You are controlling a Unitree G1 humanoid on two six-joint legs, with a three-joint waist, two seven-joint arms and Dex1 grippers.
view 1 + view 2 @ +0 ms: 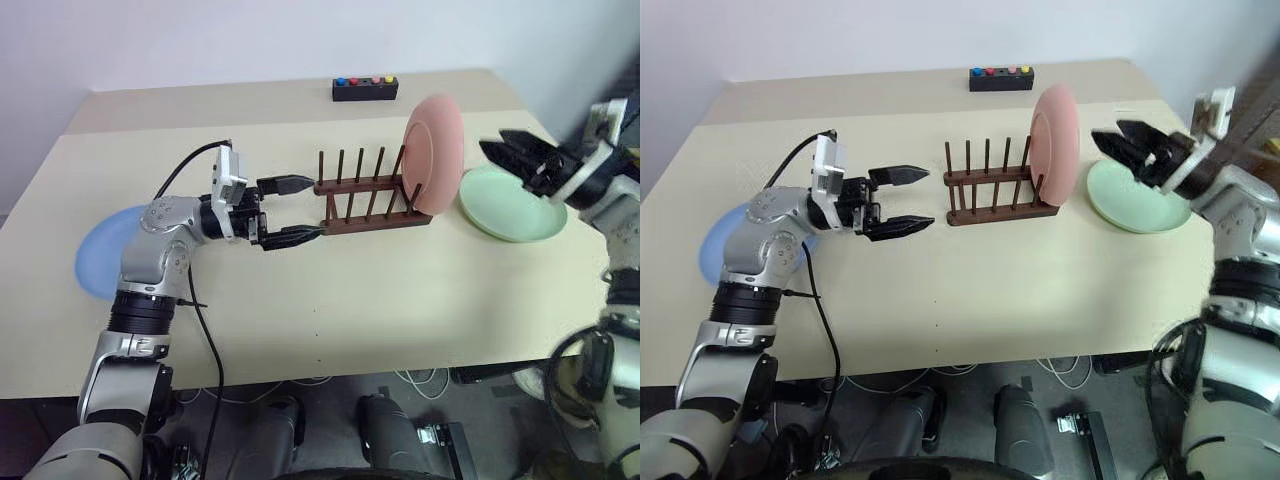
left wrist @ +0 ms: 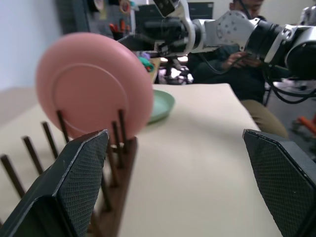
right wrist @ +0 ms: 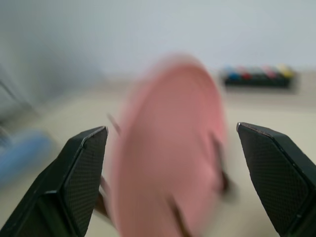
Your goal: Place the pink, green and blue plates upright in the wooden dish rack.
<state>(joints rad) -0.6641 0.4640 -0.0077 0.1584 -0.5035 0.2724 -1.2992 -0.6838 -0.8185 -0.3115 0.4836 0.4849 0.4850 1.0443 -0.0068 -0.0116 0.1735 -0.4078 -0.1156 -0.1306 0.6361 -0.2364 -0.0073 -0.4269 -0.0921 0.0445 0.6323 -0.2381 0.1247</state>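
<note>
The big tan surface (image 1: 330, 300) holds everything. The wooden dish rack (image 1: 365, 205) sits in the middle of it. The pink plate (image 1: 433, 153) stands upright at the rack's right end, between the pegs, so one plate is done. The green plate (image 1: 510, 205) lies flat just to the right of the rack. The blue plate (image 1: 105, 250) lies flat far off on the left side, partly hidden by the left arm. These two are left to do. The left gripper (image 1: 290, 210) sits at the rack's left end with its jaws wide and empty. The right gripper (image 1: 1118, 146) hangs above the green plate, jaws wide and empty too. A small black box (image 1: 365, 89) with coloured buttons sits at the back.
</note>
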